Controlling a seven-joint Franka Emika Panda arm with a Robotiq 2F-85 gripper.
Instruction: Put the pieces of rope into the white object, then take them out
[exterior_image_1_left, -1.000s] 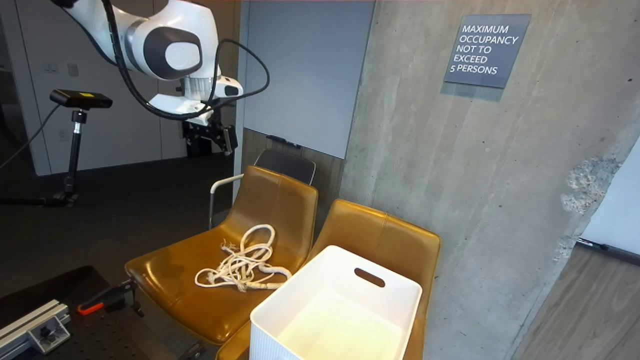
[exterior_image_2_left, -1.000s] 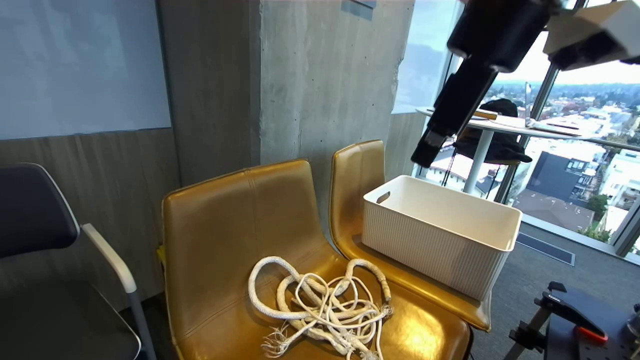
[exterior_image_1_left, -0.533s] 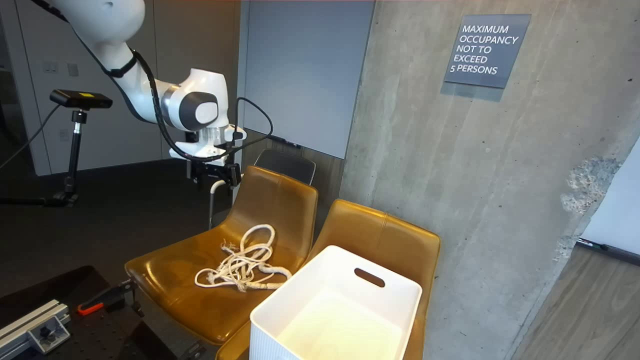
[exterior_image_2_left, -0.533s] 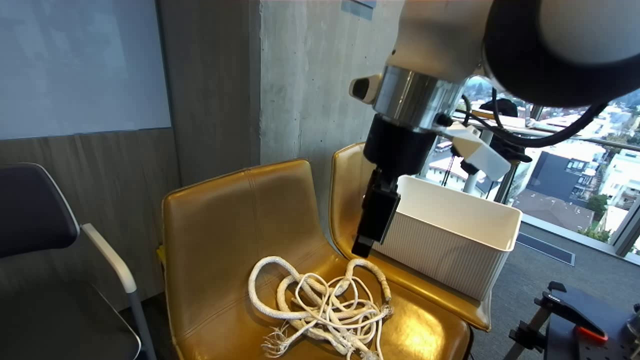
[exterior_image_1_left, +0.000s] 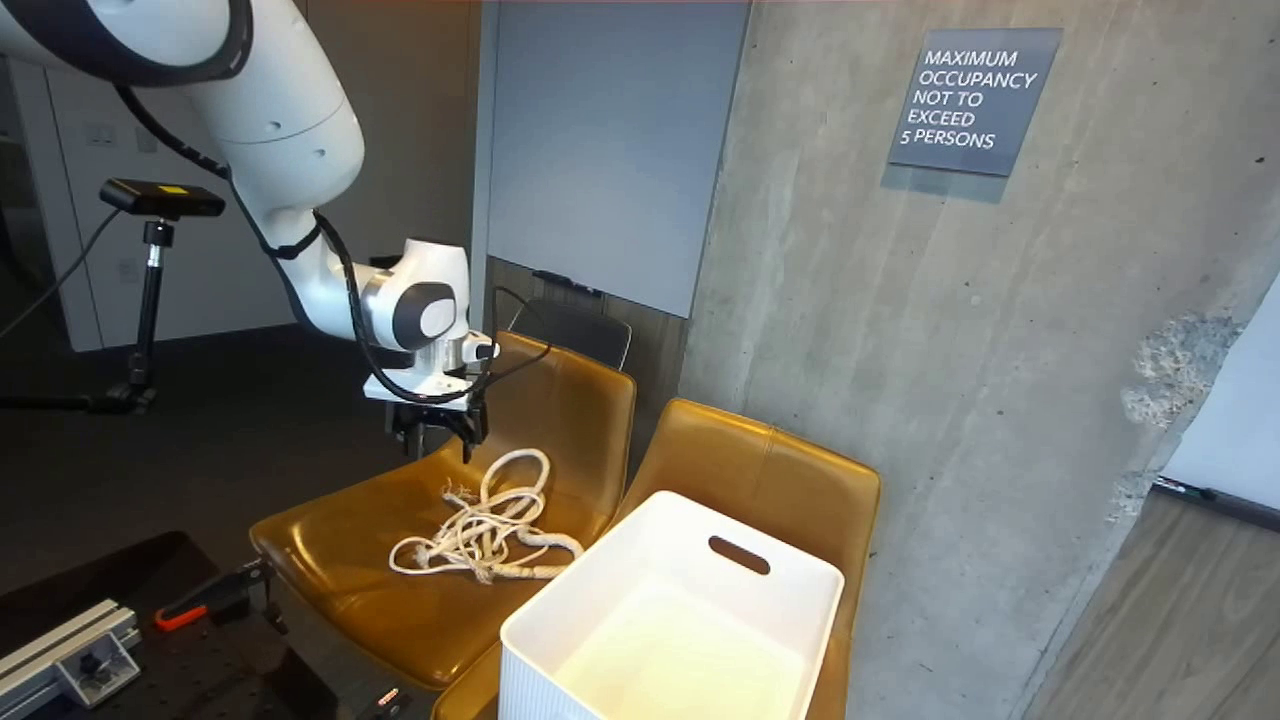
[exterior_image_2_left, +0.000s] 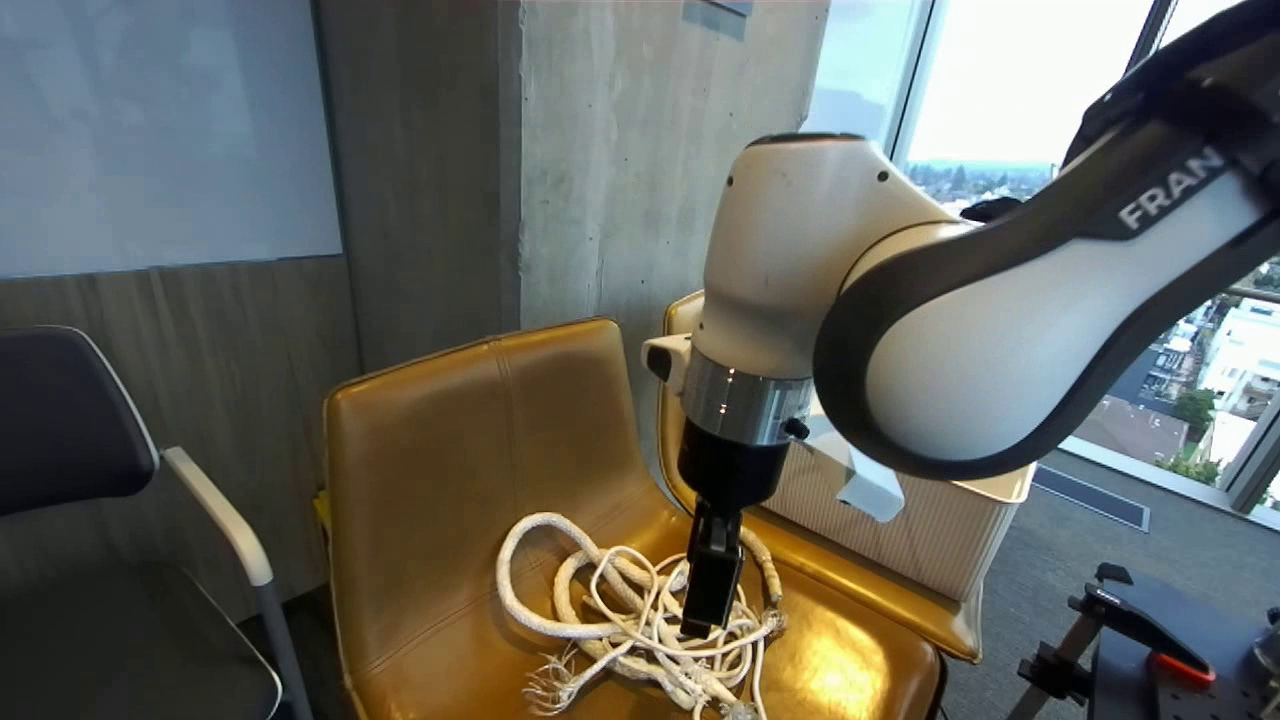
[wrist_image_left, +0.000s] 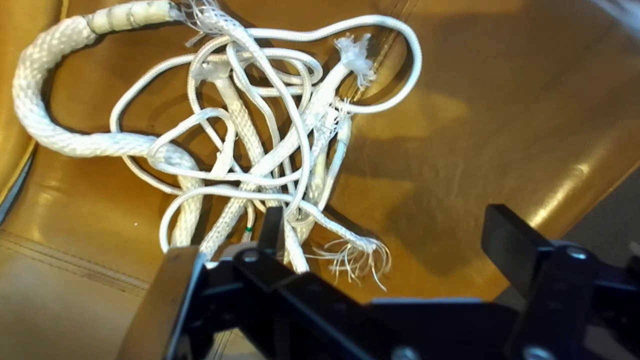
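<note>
Several white rope pieces lie in a tangled pile on a tan chair seat, seen in both exterior views (exterior_image_1_left: 490, 530) (exterior_image_2_left: 600, 630). In the wrist view the ropes (wrist_image_left: 280, 150) fill the left and upper middle, with frayed ends. My gripper (wrist_image_left: 387, 230) is open and empty there, its left finger overlapping the pile's lower edge and its right finger over bare seat. In both exterior views the gripper (exterior_image_1_left: 440, 440) (exterior_image_2_left: 708, 595) points down above the ropes, apart from them as far as I can tell. The white bin (exterior_image_1_left: 660, 540) (exterior_image_2_left: 890, 530) looks empty and is out of the wrist view.
The bin stands on a second tan chair (exterior_image_1_left: 770, 450) beside the rope chair (exterior_image_2_left: 480, 440). A concrete wall (exterior_image_1_left: 900, 350) rises behind. A dark chair with an armrest (exterior_image_2_left: 215, 510) and a camera on a stand (exterior_image_1_left: 160, 198) are nearby. A dark table holds a clamp (exterior_image_1_left: 210, 598).
The arm has come down a long way from high up to just above the rope chair, moving away from the bin side. The ropes and the bin have not moved.
</note>
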